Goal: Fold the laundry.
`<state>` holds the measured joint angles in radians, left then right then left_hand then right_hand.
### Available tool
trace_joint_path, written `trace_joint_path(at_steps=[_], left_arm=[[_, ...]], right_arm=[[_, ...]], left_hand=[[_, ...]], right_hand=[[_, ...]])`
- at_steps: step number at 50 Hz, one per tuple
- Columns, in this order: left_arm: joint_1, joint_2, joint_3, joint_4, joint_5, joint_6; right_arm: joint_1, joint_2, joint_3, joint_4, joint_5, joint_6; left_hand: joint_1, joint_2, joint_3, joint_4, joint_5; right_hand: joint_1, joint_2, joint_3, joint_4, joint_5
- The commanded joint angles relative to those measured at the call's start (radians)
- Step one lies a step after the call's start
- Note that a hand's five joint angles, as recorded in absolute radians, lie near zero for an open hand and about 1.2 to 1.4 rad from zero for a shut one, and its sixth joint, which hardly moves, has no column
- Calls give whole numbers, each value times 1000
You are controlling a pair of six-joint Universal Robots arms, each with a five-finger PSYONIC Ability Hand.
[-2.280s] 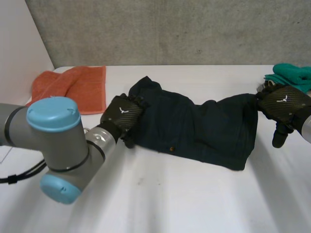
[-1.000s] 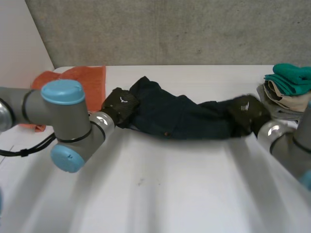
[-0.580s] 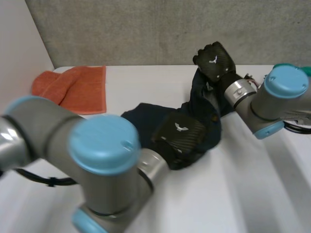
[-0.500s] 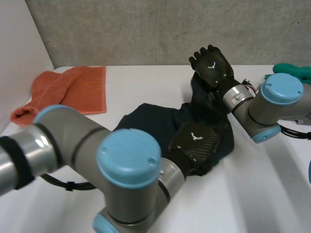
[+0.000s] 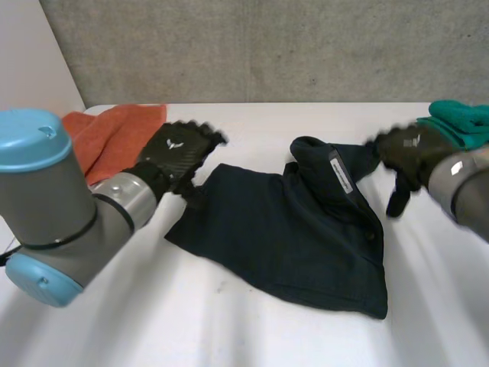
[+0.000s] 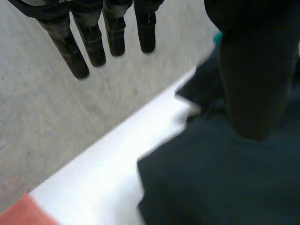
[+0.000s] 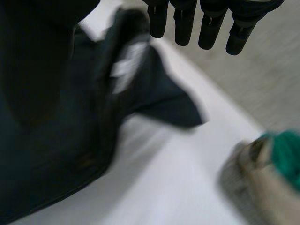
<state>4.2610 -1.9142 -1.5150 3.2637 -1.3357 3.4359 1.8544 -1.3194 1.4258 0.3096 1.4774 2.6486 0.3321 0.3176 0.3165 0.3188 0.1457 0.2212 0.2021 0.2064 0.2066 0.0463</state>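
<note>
A dark navy garment (image 5: 294, 229) lies spread on the white table (image 5: 229, 321), its far right corner bunched up with a white label (image 5: 339, 171) showing. My left hand (image 5: 177, 153) hovers just off the garment's far left corner, open, holding nothing. In the left wrist view its fingers (image 6: 93, 42) are off to one side of the cloth (image 6: 225, 178). My right hand (image 5: 409, 149) is open beside the bunched corner, apart from it. The right wrist view shows its fingers (image 7: 206, 23) off to one side of the garment (image 7: 56, 154) and its label (image 7: 126, 65).
An orange towel (image 5: 114, 134) lies at the far left, just behind my left hand. A stack of folded clothes with a green piece (image 5: 462, 118) on top sits at the far right, seen also as a green and beige pile (image 7: 276, 164). A grey wall stands behind the table.
Both hands had the garment bunched and lifted over the middle; they have let go and swung apart, left to the left, right to the right. The garment now lies flat but for its bunched far right corner.
</note>
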Motion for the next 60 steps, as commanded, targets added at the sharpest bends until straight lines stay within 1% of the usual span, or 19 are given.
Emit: trace_joint_path(at_steps=[1,4,7,13,17,21,22,23,24,27,28,31,35,37,41,48,52,56,60], left_arm=[[89,-158,9,-110,84,273],[91,-210,15,-139,85,324],[88,-250,18,-151,89,364],[77,-267,35,-145,89,368],[73,-293,61,-138,85,370],[60,-310,76,-130,85,368],[57,-315,78,-130,85,368],[57,-319,78,-130,84,368],[56,-327,78,-128,82,370],[40,-332,81,-125,75,370],[37,-332,84,-125,73,370],[27,-312,87,-116,52,365],[20,-168,75,-114,-11,342],[19,-68,64,-114,-39,304],[7,104,56,-114,-60,209],[8,398,41,-124,-71,100],[8,501,29,-147,-92,79],[-1,553,19,-182,-125,48],[-7,531,15,-193,-132,23]], right_arm=[[25,-104,307,1,-31,63],[49,-104,381,-72,-26,65],[51,-96,459,-182,-23,68],[63,-87,547,-342,-22,76],[81,-49,571,-397,-20,77],[105,-6,578,-463,-17,77],[106,2,578,-481,-8,76],[108,3,578,-486,-2,76],[106,3,578,-491,12,76],[108,-9,570,-494,35,73],[108,-15,567,-494,38,70],[108,-87,533,-480,50,59],[121,-205,447,-414,49,41],[128,-276,365,-321,43,18],[124,-334,179,-149,38,-6],[124,-325,-135,43,38,-22],[120,-281,-255,100,35,-29],[112,-197,-335,141,14,-33],[111,-83,-375,172,11,-55]], left_hand=[[230,245,246,244,242],[281,295,296,294,293],[266,281,282,279,278],[257,272,273,270,269],[301,316,317,314,313],[465,480,481,479,477],[547,562,563,560,559],[603,618,619,616,615],[731,746,747,745,743],[1063,1077,1078,1076,1075],[1064,1079,1080,1077,1076],[1064,1079,1080,1077,1076],[1064,1079,1080,1077,1076],[1064,1079,1080,1077,1076],[1064,1079,1080,1077,1076],[1064,1079,1080,1077,1076],[1064,1079,1080,1077,1076],[1064,1079,1080,1077,1076],[1064,1079,1080,1077,1076]], right_hand=[[57,76,72,72,57],[69,88,84,84,70],[178,197,192,192,178],[275,294,290,289,275],[316,335,330,330,316],[562,581,577,576,562],[775,794,790,789,775],[893,912,908,908,893],[1127,1146,1142,1141,1127],[1175,1194,1190,1190,1175],[1175,1194,1190,1190,1175],[1175,1194,1190,1190,1175],[1175,1194,1190,1190,1175],[1175,1194,1190,1190,1175],[1175,1194,1190,1190,1175],[1175,1194,1190,1190,1175],[1175,1194,1190,1190,1175],[1175,1194,1190,1190,1175],[1175,1194,1190,1190,1175]])
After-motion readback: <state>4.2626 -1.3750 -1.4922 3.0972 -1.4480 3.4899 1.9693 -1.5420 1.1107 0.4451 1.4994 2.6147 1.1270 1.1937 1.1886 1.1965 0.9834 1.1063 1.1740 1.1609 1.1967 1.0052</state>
